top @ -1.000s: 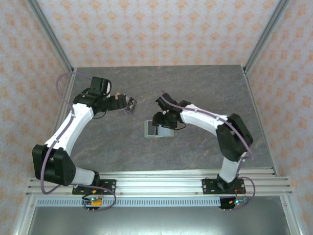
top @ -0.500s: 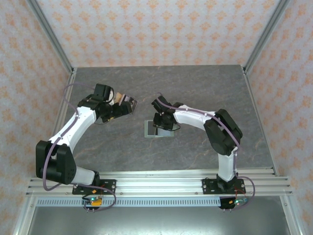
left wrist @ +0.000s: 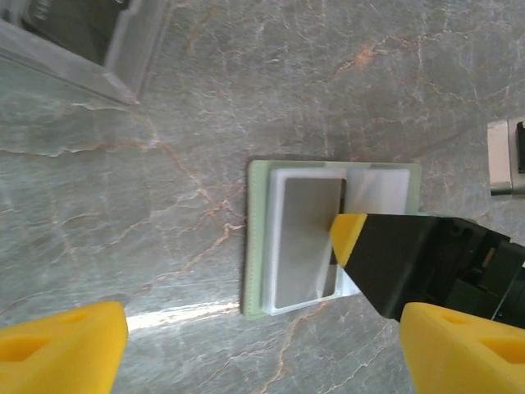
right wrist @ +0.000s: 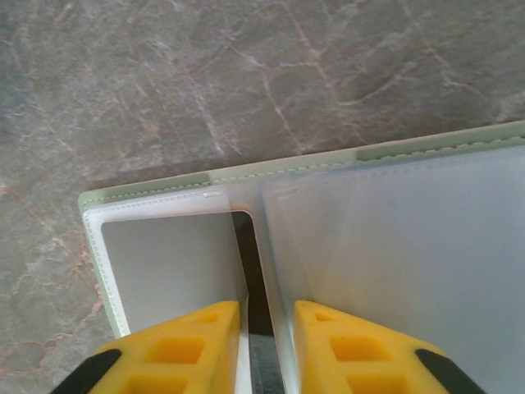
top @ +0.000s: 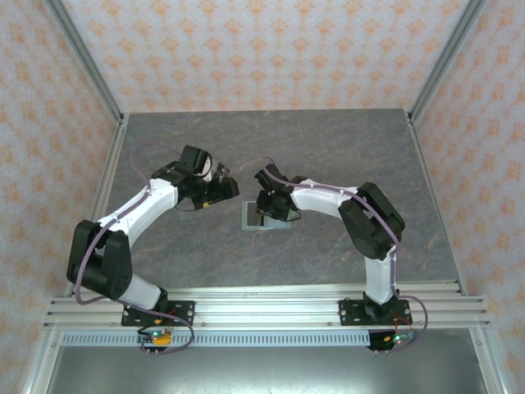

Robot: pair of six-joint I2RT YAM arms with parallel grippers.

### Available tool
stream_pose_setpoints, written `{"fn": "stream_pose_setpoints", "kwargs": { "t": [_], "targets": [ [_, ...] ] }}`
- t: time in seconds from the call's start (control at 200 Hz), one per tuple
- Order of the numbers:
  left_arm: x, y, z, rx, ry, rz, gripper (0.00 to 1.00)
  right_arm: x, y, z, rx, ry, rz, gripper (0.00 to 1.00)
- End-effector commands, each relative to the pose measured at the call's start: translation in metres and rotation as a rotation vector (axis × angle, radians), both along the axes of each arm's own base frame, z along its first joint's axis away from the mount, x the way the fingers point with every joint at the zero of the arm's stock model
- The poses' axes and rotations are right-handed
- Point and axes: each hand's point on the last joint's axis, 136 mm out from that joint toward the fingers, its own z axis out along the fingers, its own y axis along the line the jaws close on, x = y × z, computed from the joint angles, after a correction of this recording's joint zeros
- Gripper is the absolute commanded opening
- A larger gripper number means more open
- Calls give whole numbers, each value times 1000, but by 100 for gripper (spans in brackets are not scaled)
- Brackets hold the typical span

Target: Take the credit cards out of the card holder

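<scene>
Left pincer (top: 223, 189) wide open, empty, left of centre in the overhead frame. Card holder (top: 264, 217) lies open flat mid-frame, with a grey card (left wrist: 303, 238) seated in its pocket. Right pincer (right wrist: 262, 328) is nearly closed over a thin dark edge at the fold; can't tell if it grips. My read: removal barely started.

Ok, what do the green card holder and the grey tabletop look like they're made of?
The flat sage-green card holder looks like matte faux leather or fabric, with a stitched edge. Its inner pockets seem frosted translucent plastic. The grey veined tabletop looks like marble or a marble-print laminate, with rusty veins and a soft sheen; I can't tell which.
</scene>
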Motion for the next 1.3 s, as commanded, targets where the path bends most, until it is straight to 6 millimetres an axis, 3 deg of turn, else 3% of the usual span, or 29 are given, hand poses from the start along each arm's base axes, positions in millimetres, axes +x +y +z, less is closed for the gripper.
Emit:
{"fn": "stream_pose_setpoints", "kwargs": {
  "t": [0.0, 0.16, 0.29, 0.5, 0.741, 1.296],
  "targets": [
    [3, -19, -12, -51, 43, 10, 82, 0, -1, -18, 21, 25, -16, 22],
    [8, -35, -31, -70, 98, 10, 63, -2, -5, -21, 37, 33, 5, 21],
    [14, -42, -40, -73, 121, 15, 44, -2, -9, -21, 62, 47, 6, 20],
    [20, -49, -60, -71, 160, 10, 23, -1, -4, -13, 140, 26, 18, 20],
    [18, -60, -73, -110, 185, -27, 14, 1, -7, 1, 215, -17, -11, 19],
    [1, -47, -101, -7, 259, -50, 7, -3, -8, -4, 268, -24, -31, 18]
  ]
}}
